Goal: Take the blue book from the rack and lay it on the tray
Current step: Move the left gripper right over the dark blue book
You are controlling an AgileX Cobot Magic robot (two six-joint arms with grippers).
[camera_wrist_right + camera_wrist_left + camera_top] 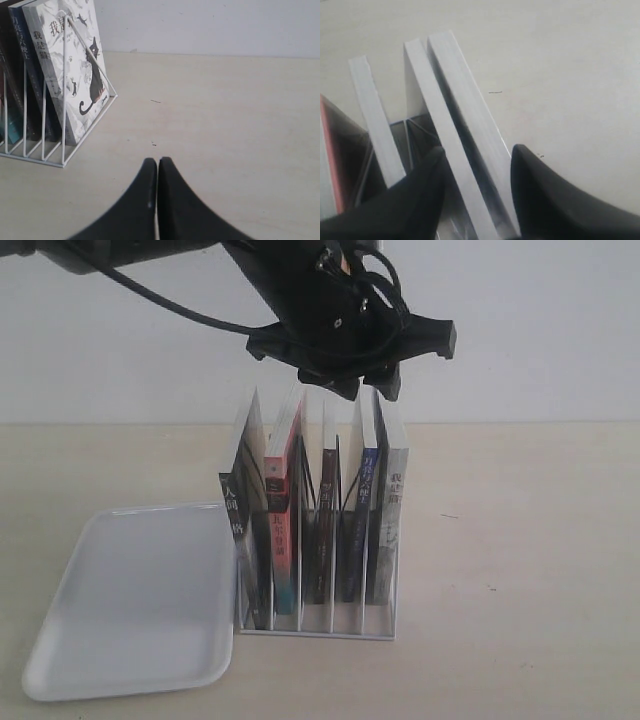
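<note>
Beige tabletop (520,540) bears the white wire rack (333,615); we hold our left gripper (477,150) wide over its thin dark-blue book (358,540). Our right gripper (157,161) sits pinched closed.

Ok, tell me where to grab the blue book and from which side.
Grip the blue book by its top edge, coming straight down: it stands upright in the rack, with books close on both sides, so probably only the top is free.

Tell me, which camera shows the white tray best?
The exterior view: the tray lies flat in full sight, just left of the rack. Neither wrist view shows it: the left sees book tops, the right sees the rack's other end.
</note>
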